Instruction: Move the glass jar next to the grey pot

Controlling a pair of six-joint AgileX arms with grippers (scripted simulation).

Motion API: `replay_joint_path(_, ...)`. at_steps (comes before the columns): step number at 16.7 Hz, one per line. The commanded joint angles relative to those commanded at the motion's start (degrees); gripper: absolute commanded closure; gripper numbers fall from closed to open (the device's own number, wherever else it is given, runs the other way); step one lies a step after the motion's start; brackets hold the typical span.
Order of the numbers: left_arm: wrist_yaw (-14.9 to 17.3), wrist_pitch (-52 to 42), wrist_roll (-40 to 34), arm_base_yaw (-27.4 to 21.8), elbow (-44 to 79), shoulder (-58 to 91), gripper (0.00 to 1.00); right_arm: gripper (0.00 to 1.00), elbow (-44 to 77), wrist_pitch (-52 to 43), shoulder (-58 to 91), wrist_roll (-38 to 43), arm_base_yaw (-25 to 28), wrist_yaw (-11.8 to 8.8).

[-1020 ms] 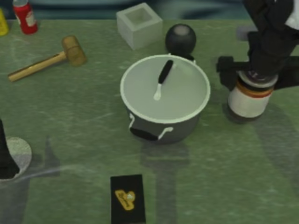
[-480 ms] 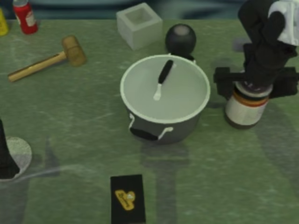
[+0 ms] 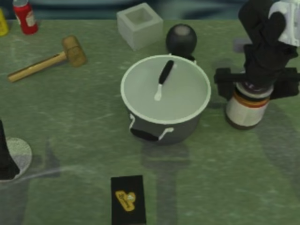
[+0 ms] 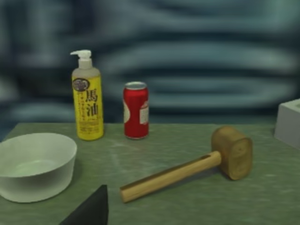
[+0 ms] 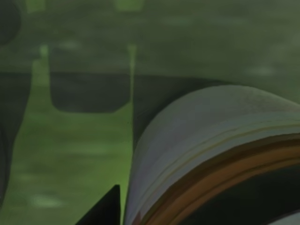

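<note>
The glass jar (image 3: pixel 246 110), with its white label, orange band and dark base, stands just to the right of the grey pot (image 3: pixel 187 127), with a narrow gap between them. My right gripper (image 3: pixel 255 84) comes down from above and is shut on the jar's lid end, one black finger on each side. In the right wrist view the jar (image 5: pixel 211 136) fills the lower right of the frame and one dark fingertip (image 5: pixel 108 208) lies against its label. My left gripper (image 3: pixel 5 161) is parked at the table's left edge, open and holding nothing.
A wooden mallet (image 3: pixel 51 58), a red can (image 3: pixel 26 16), a white hollow cube (image 3: pixel 139 24) and a black sphere (image 3: pixel 181 38) lie behind the pot. A black card (image 3: pixel 128 199) lies in front. A white bowl (image 4: pixel 35 164) and a yellow bottle (image 4: pixel 87 105) are at the left.
A second ago my right gripper and the jar were slightly further right. They shifted a little left towards the pot, and have held still for the last half second.
</note>
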Motion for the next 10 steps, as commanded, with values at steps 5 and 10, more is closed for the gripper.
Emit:
replay_joint_path(5, 0.0, 0.0, 0.0, 0.0, 0.0, 0.0, 0.0, 0.0, 0.0, 0.0, 0.0, 0.0, 0.0, 0.0)
replay_joint_path(10, 0.0, 0.0, 0.0, 0.0, 0.0, 0.0, 0.0, 0.0, 0.0, 0.0, 0.0, 0.0, 0.0, 0.0)
